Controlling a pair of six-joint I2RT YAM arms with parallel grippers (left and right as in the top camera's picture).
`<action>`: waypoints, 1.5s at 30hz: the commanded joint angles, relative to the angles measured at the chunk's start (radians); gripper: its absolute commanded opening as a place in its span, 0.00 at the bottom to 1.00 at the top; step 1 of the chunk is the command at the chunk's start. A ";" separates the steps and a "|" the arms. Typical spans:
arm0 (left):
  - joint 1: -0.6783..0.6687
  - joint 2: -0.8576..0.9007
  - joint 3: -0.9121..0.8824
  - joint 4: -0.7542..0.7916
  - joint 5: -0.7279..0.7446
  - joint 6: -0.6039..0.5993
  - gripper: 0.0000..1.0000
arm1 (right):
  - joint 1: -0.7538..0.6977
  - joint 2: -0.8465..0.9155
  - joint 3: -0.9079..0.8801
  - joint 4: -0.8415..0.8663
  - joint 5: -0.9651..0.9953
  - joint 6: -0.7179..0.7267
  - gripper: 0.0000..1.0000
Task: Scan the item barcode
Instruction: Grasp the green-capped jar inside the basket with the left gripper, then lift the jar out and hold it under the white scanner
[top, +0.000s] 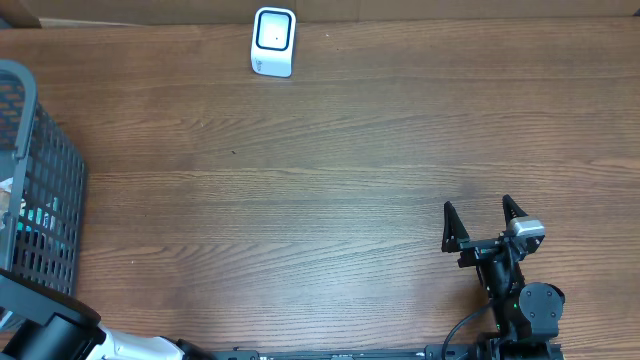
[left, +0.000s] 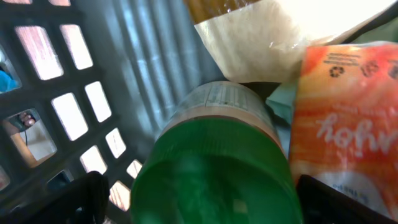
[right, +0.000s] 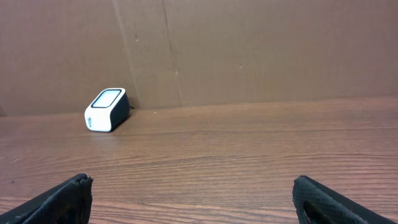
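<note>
Against cardboard backdrop (right: 249, 50) — white scanner (top: 273, 42), woodgrain table (top: 330, 180)

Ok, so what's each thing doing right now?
Scanner: standing upright on the table.
Basket: upright, with things inside.
Green-lidded jar: in the basket, lid on.
Orange packet: in the basket beside the jar.
Left gripper: open, jar between its fingers.
Right gripper: open, empty.
</note>
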 joint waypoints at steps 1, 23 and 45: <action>0.005 0.013 -0.042 0.022 -0.008 -0.029 0.95 | 0.006 -0.007 -0.011 0.004 0.010 0.001 1.00; -0.001 0.012 0.202 -0.134 0.000 -0.028 0.58 | 0.006 -0.007 -0.011 0.004 0.010 0.001 1.00; -0.354 -0.039 1.243 -0.485 0.314 -0.008 0.56 | 0.006 -0.007 -0.010 0.004 0.010 0.001 1.00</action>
